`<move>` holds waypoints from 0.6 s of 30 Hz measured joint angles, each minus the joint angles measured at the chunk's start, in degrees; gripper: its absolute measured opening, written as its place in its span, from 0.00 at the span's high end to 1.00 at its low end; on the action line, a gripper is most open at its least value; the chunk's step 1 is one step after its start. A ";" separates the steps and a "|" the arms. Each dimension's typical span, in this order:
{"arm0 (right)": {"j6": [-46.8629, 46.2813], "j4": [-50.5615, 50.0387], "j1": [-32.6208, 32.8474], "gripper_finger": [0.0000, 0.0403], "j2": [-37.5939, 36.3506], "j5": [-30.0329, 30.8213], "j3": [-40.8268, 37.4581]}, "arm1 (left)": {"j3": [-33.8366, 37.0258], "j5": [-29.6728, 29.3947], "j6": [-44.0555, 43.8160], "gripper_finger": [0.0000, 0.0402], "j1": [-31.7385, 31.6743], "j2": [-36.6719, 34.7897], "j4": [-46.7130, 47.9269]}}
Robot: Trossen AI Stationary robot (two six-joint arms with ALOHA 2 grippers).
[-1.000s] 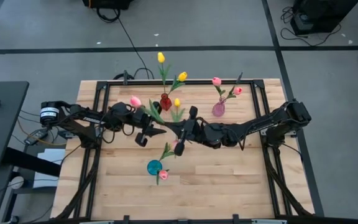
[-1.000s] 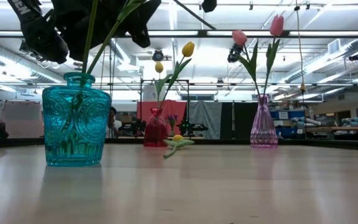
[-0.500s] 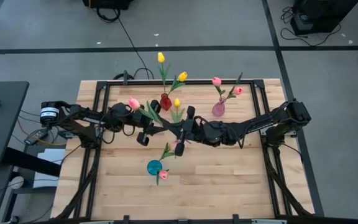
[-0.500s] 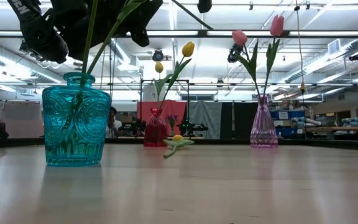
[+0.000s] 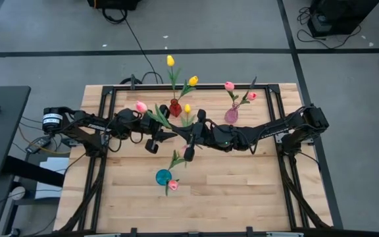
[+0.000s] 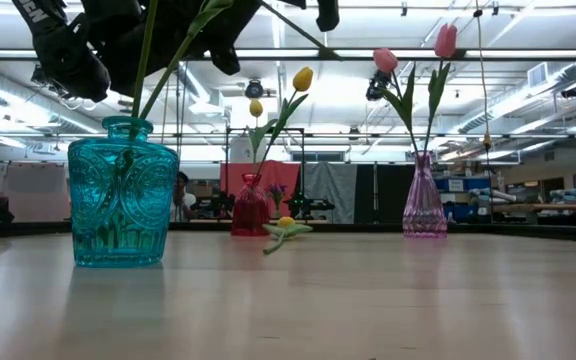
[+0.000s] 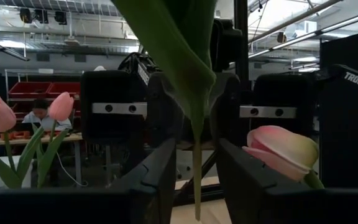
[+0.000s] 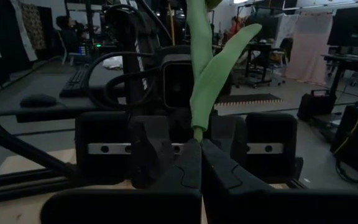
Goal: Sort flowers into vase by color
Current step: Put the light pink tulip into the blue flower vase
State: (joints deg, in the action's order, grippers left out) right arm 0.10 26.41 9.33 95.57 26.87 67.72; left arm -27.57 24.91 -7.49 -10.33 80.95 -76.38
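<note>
We are seeing the left gripper (image 5: 151,141) hovering over the table (image 5: 242,191) with its jaws standing apart around a green stem (image 7: 196,180), not pinching it. Facing it at mid-table, the right gripper (image 5: 191,135) is clamping that same pink tulip (image 5: 141,106) by the stem, jaws closed on it. The teal vase (image 5: 164,176) nearer the front is carrying pink flowers, the red vase (image 5: 175,108) behind is carrying yellow tulips (image 5: 193,81), and the pink vase (image 5: 231,115) farther right is holding two pink ones (image 5: 229,86).
</note>
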 joint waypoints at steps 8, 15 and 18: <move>-0.40 0.09 0.01 0.99 -0.04 -1.01 0.00 | 0.00 0.41 0.80 0.90 0.00 0.00 0.24; -3.41 -0.41 0.01 0.95 -0.07 -1.07 0.00 | 0.00 0.87 2.86 0.98 0.00 0.00 0.90; -4.38 -0.62 0.05 0.92 -0.07 -1.19 0.00 | 0.00 0.87 2.47 0.99 0.00 0.00 1.16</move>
State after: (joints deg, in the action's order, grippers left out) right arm -4.27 25.80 9.38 95.50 25.68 67.72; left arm -27.57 25.78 -5.02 -10.33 80.95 -75.22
